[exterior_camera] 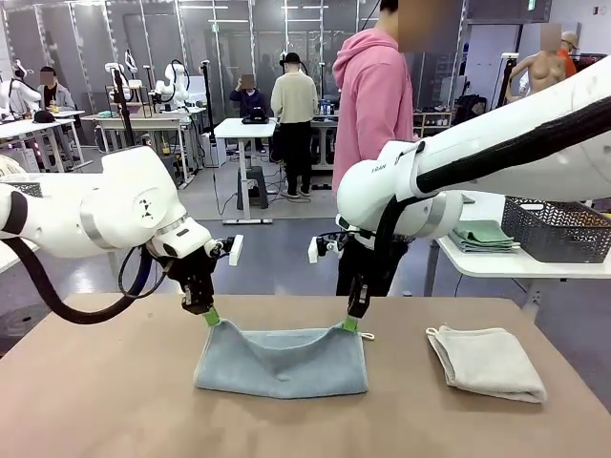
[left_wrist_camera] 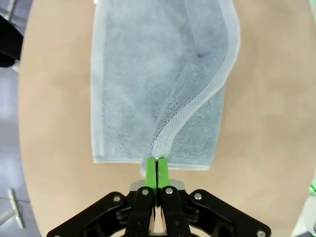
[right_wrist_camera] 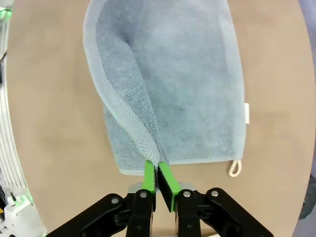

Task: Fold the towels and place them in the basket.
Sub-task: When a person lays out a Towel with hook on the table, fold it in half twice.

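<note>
Two corners of the blue-grey towel (exterior_camera: 282,363) are pinched in the front view: the left gripper (exterior_camera: 211,318) is pressed together on the corner at centre left, the right gripper (exterior_camera: 350,324) on the corner at centre right, both raised slightly off the table (exterior_camera: 95,401). The towel's long axis is laid across the frame from one gripper to the other, with the edge between them sagging and the folded edge lying lower in the frame. A fold is therefore judged to call for both corners being laid down together on the far edge. A folded cream towel (exterior_camera: 487,361) is seen at lower right, well apart. The basket (exterior_camera: 558,229) is set on a side table (exterior_camera: 477,260) at right, beside green towels (exterior_camera: 482,234), nearer the right arm. In the left wrist view, the left gripper (left_wrist_camera: 157,173) is shown at bottom centre with its pads shut on a gathered hem, and the blue-grey towel (left_wrist_camera: 158,74) is spread from there to the top edge. In the right wrist view, the right gripper (right_wrist_camera: 160,177) is likewise clamped on a hem ridge, the blue-grey towel (right_wrist_camera: 182,84) is stretched upward, and a hanging loop (right_wrist_camera: 236,169) is seen at lower right.
</note>
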`<state>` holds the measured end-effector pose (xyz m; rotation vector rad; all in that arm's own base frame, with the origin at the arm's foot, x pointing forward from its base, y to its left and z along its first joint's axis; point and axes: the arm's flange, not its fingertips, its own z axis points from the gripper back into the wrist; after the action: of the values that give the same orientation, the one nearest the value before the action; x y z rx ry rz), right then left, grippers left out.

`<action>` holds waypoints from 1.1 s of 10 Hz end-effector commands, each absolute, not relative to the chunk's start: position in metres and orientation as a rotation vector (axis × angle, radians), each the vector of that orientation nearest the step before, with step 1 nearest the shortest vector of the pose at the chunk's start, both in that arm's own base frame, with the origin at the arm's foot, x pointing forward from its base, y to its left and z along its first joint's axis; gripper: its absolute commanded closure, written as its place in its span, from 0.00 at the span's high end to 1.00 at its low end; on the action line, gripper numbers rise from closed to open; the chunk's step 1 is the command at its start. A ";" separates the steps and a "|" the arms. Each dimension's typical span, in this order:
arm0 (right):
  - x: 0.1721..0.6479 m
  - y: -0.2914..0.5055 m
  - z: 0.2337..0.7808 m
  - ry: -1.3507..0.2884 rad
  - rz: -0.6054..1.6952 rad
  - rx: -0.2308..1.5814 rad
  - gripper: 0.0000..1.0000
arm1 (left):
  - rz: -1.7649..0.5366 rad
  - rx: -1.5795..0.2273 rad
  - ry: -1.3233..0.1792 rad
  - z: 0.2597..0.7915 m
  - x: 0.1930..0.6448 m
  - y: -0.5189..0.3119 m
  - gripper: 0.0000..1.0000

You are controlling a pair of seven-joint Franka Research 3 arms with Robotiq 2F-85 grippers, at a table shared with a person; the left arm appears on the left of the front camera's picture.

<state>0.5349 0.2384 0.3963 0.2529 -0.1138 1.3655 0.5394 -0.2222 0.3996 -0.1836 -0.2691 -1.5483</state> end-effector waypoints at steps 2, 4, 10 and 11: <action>0.562 0.241 0.393 -0.087 1.265 0.234 0.07 | -1.536 -0.206 -0.230 0.390 0.573 -0.223 0.01; 0.575 0.233 0.384 -0.083 1.195 0.240 0.07 | -1.491 -0.199 -0.236 0.384 0.584 -0.218 0.01; 0.595 0.220 0.360 -0.105 1.166 0.196 0.07 | -1.521 -0.126 -0.174 0.367 0.602 -0.217 0.01; 0.596 0.220 0.357 -0.124 1.171 0.187 0.07 | -1.511 -0.117 -0.186 0.365 0.603 -0.221 0.01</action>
<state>0.5924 0.2189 0.3598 0.2177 -0.1042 1.1835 0.5954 -0.2158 0.3636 -0.1303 -0.1923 -1.5247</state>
